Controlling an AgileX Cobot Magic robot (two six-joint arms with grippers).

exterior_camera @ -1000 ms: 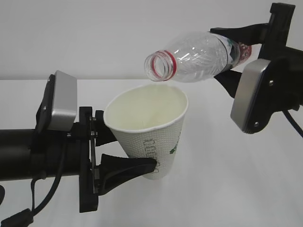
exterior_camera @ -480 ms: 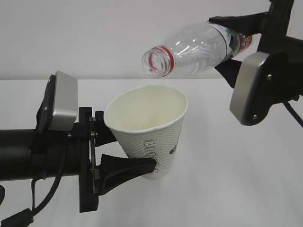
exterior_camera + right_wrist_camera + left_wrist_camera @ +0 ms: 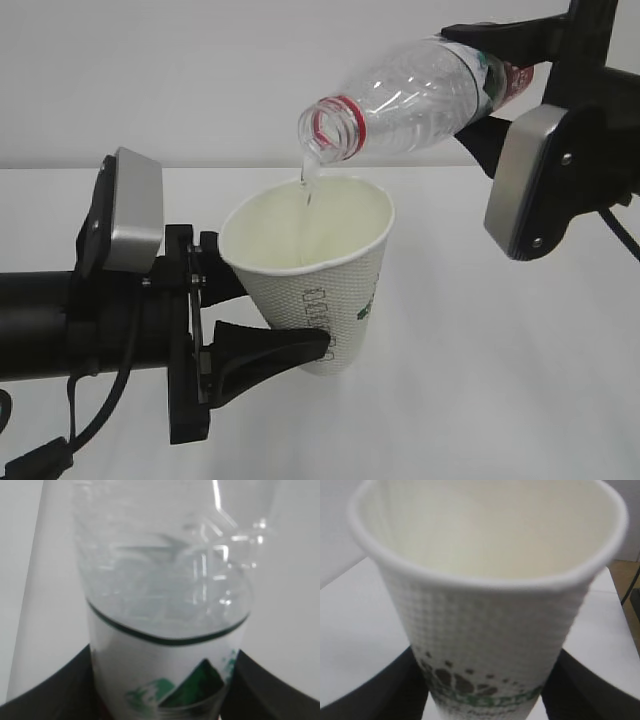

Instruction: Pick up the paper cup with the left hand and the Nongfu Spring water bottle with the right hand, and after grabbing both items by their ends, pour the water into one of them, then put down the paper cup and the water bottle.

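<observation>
White tabletop point(image 3: 480, 330) below, right pincer point(image 3: 500, 85) pinching the tilted bottle point(image 3: 410, 100) should tip slowly, keeping water point(image 3: 308, 185) centred over the cup point(image 3: 310, 280) pinched by left pincer point(image 3: 255, 320).

White paper cup point(image 3: 318, 285) — dotted texture, dark green logo and lettering, cream inside. Clear Nongfu Spring water bottle point(image 3: 420, 95) — red neck ring, red-and-white label with green marks. Colourless water point(image 3: 309, 178); white table point(image 3: 500, 380).
</observation>
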